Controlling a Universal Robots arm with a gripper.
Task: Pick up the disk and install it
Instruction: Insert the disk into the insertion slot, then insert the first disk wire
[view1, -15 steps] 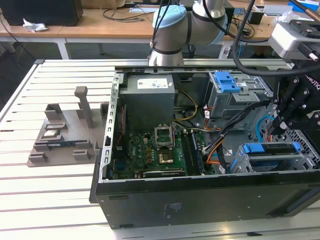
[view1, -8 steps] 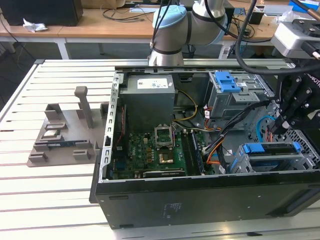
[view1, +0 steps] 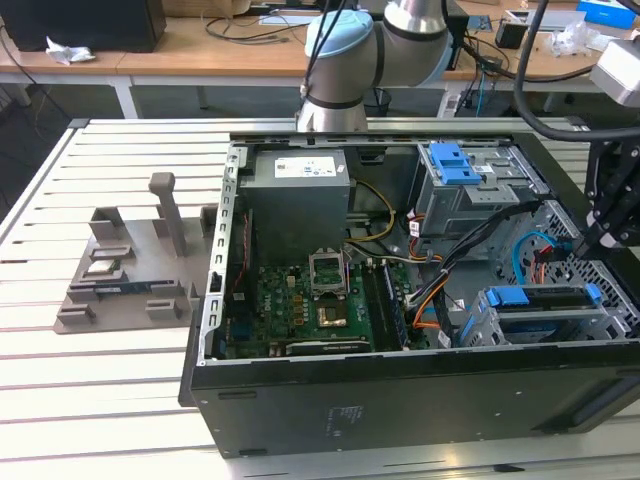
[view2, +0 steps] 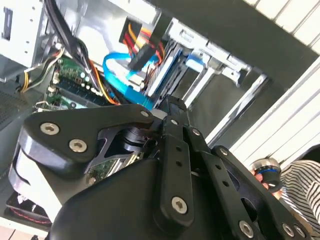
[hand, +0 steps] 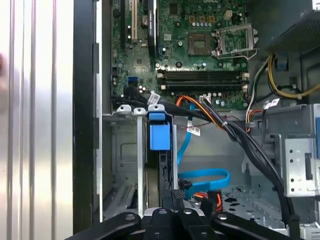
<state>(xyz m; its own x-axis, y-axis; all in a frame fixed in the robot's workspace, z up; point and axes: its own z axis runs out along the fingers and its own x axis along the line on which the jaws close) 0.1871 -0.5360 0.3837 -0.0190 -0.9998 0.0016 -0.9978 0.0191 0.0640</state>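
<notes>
The flat silver metal disk with blue plastic side rails (view1: 545, 300) sits in the grey sheet-metal drive cage at the front corner of the open black steel computer case (view1: 400, 400), on the exterior view's right, its blue tab (hand: 159, 136) standing on edge in the first wrist view. The black, bolted end effector (view1: 607, 236) hangs just above that cage, among blue and orange cables; whether its linkage is open or closed cannot be told. The case rests on a white slatted metal desk (view1: 100, 400), beside a grey moulded plastic fixture (view1: 130, 270) with an upright post.
</notes>
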